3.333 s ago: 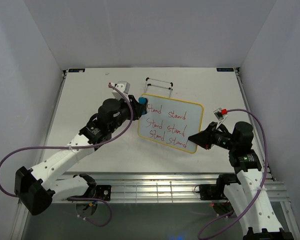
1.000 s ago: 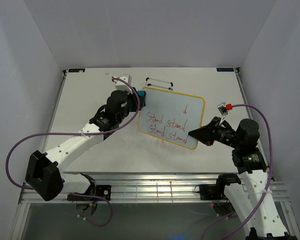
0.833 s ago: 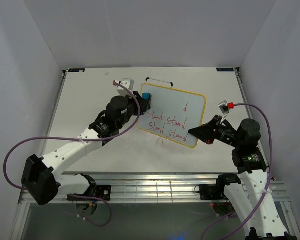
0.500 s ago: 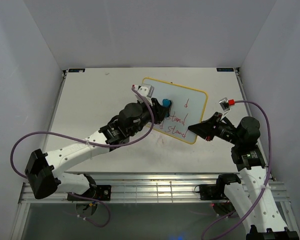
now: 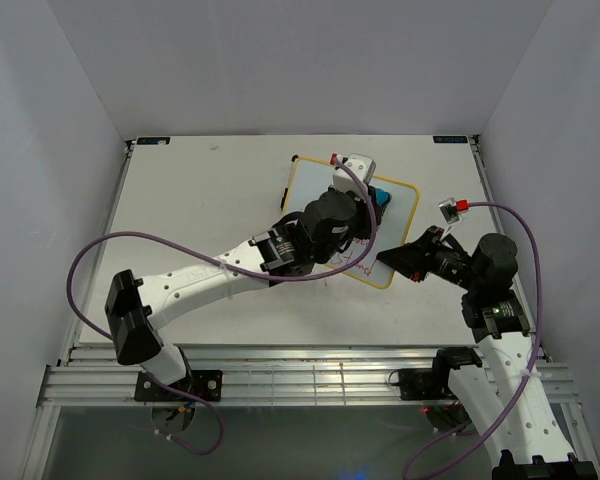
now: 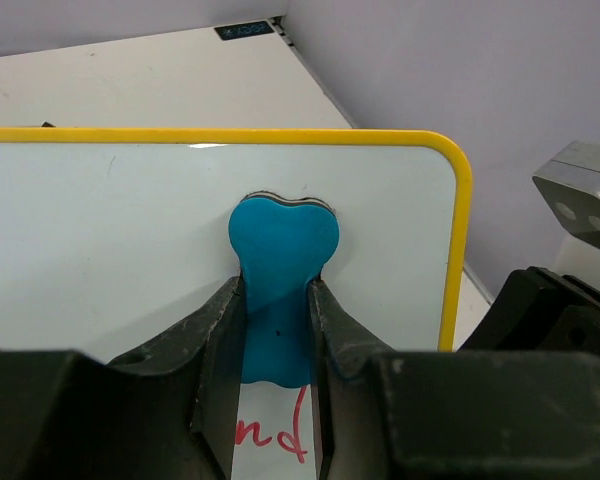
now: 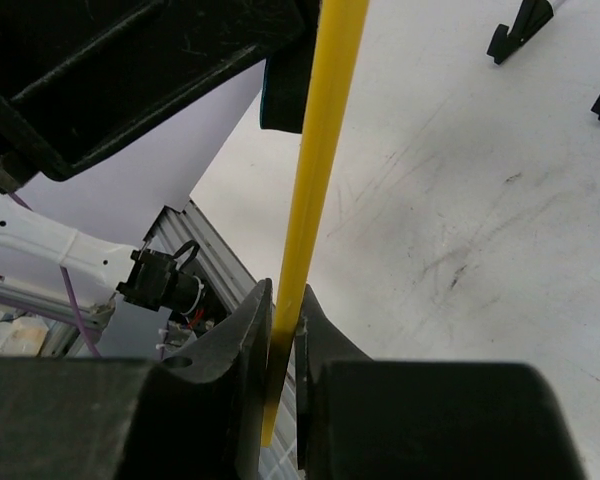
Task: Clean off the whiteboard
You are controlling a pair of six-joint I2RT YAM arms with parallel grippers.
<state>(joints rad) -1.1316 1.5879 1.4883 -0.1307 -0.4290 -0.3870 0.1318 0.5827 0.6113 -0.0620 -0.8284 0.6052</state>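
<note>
Clamps a blue bone-shaped eraser (image 6: 283,250) in the left end effector (image 6: 277,305), pressed against the yellow-framed white whiteboard (image 6: 110,220) near its top right corner. Pinches the board's yellow edge in the right end effector (image 7: 284,300), right of tabletop (image 5: 190,190) centre.

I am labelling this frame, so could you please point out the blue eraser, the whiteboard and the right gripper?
blue eraser (image 6: 280,250), left wrist view, its wide upper end.
whiteboard (image 6: 110,230), left wrist view, bare white face.
right gripper (image 7: 284,300), right wrist view, midway between its fingertips.
</note>
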